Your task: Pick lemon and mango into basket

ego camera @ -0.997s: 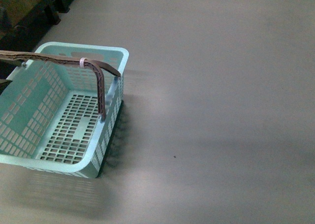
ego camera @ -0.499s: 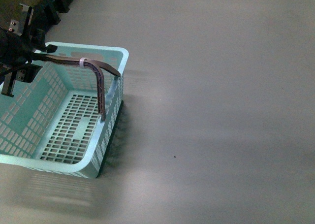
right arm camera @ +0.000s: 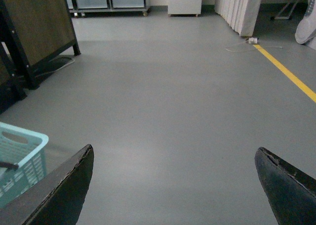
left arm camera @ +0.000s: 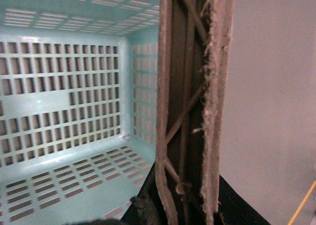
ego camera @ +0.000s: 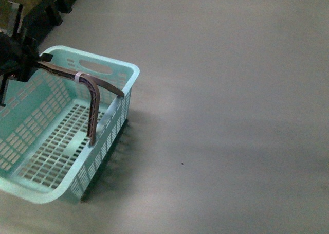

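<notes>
Teal lattice basket [ego camera: 123, 64] — frayed brown handle [ego camera: 94, 108].

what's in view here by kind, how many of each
basket: 1
grippers: 2 (left gripper, right gripper)
fruit: 0 in view
total: 3

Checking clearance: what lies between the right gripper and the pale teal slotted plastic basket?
Bare grey floor separates right gripper from basket, per the right wrist view.
</notes>
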Motion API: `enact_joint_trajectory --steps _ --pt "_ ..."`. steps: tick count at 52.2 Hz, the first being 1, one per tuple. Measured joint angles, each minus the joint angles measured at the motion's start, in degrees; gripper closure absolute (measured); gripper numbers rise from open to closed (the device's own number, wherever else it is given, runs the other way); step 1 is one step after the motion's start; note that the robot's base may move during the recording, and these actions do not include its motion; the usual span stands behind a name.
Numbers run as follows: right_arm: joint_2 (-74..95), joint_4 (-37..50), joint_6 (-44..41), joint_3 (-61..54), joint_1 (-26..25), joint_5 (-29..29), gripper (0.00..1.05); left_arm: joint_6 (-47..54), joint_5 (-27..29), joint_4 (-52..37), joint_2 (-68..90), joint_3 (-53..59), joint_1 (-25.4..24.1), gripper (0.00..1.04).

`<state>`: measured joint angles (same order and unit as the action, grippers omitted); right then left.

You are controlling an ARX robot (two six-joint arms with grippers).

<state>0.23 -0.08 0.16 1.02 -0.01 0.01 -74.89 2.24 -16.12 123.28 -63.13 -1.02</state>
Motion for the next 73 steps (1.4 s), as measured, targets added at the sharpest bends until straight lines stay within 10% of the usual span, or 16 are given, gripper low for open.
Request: enact_joint_trajectory --steps 31,73 --pt "0.0 0.0 0.0 0.0 0.0 0.0 0.09 -8.3 -10.2 24.9 -66.1 18.7 -10.3 0.99" --pt "0.0 0.0 0.0 0.0 0.0 0.0 0.09 -9.0 -12.2 29.4 -71.6 16.6 -11.5 0.99"
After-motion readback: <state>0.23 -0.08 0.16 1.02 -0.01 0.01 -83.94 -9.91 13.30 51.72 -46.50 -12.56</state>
